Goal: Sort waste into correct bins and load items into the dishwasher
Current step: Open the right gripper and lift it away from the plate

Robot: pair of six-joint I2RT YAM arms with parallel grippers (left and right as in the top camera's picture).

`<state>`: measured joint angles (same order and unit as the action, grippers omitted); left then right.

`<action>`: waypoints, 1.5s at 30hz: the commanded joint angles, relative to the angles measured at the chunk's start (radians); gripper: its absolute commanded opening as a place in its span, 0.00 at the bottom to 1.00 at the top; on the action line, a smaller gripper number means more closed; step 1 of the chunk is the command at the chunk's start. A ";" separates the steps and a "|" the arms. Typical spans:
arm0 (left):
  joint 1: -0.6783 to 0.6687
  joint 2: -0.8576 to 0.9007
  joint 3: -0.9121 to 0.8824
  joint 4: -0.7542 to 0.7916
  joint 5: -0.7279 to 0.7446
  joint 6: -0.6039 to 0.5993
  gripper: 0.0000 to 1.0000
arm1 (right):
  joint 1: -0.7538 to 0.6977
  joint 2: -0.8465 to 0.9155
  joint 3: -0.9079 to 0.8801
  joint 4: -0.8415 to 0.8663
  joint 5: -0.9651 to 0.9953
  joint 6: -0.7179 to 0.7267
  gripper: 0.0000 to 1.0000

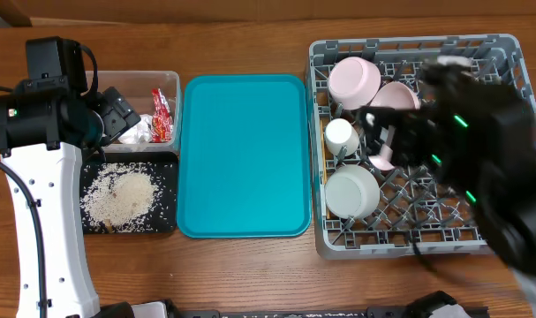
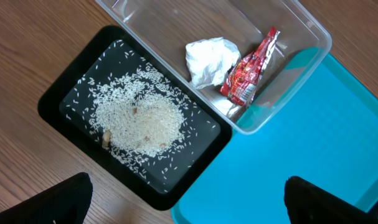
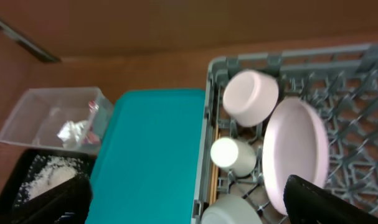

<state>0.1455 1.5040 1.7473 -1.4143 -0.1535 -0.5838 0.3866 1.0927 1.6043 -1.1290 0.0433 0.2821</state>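
The grey dishwasher rack (image 1: 400,251) at the right holds a pink bowl (image 1: 354,81), an upright pink plate (image 3: 294,149), a small white cup (image 1: 342,137) and a white bowl (image 1: 351,192). My right gripper (image 1: 380,134) hovers open over the rack, with nothing between its fingers. The clear tub (image 2: 313,34) holds the red wrapper (image 2: 248,71) and the crumpled tissue (image 2: 210,59). Rice (image 2: 139,121) lies heaped in the black tray (image 2: 64,93). My left gripper (image 2: 189,202) hangs open and empty above the black tray's corner.
A bare teal tray (image 1: 243,155) lies between the bins and the rack. Thin wooden sticks (image 3: 213,177) lie along the rack's left inner wall. The left arm's white base (image 1: 47,230) stands left of the black tray.
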 commanded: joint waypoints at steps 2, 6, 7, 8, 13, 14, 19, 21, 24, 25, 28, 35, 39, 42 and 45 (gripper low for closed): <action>-0.002 0.002 0.002 0.001 -0.003 0.012 1.00 | -0.008 -0.171 -0.060 0.026 0.061 -0.029 1.00; -0.002 0.002 0.002 0.001 -0.003 0.012 1.00 | -0.052 -0.346 -0.193 0.087 0.061 -0.028 1.00; -0.002 0.002 0.002 0.001 -0.003 0.012 1.00 | -0.068 -0.399 -0.241 0.112 0.060 -0.027 1.00; -0.002 0.002 0.002 0.001 -0.003 0.012 1.00 | -0.082 -0.453 -0.292 0.138 0.060 -0.026 1.00; -0.002 0.002 0.002 0.001 -0.003 0.012 1.00 | -0.135 -0.685 -0.519 0.268 0.060 -0.023 1.00; -0.002 0.002 0.002 0.001 -0.003 0.012 1.00 | -0.147 -0.738 -0.573 0.302 0.060 -0.021 1.00; -0.002 0.002 0.002 0.001 -0.003 0.012 1.00 | -0.183 -0.898 -0.769 0.470 0.044 -0.021 1.00; -0.003 0.002 0.002 0.001 -0.002 0.012 1.00 | -0.192 -0.942 -0.845 0.561 0.035 -0.018 1.00; -0.003 0.002 0.002 0.001 -0.003 0.012 1.00 | -0.196 -0.988 -0.952 0.716 0.021 -0.016 1.00; -0.003 0.002 0.002 0.001 -0.003 0.012 1.00 | -0.196 -1.000 -0.989 0.777 0.015 -0.017 1.00; -0.003 0.002 0.002 0.001 -0.003 0.012 1.00 | -0.196 -1.027 -1.097 0.951 -0.008 -0.016 1.00; -0.002 0.002 0.002 0.001 -0.003 0.012 1.00 | -0.196 -1.055 -1.269 1.215 -0.022 -0.017 1.00; -0.002 0.002 0.002 0.001 -0.003 0.012 1.00 | -0.197 -1.072 -1.335 1.273 -0.022 -0.017 1.00; -0.002 0.002 0.002 0.001 -0.003 0.012 1.00 | -0.198 -1.090 -1.379 1.287 -0.022 -0.017 1.00; -0.002 0.002 0.002 0.005 -0.003 0.012 1.00 | -0.198 -1.090 -1.403 1.287 -0.022 -0.017 1.00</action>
<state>0.1455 1.5040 1.7473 -1.4136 -0.1535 -0.5838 0.1959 0.0154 0.2218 0.1497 0.0288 0.2615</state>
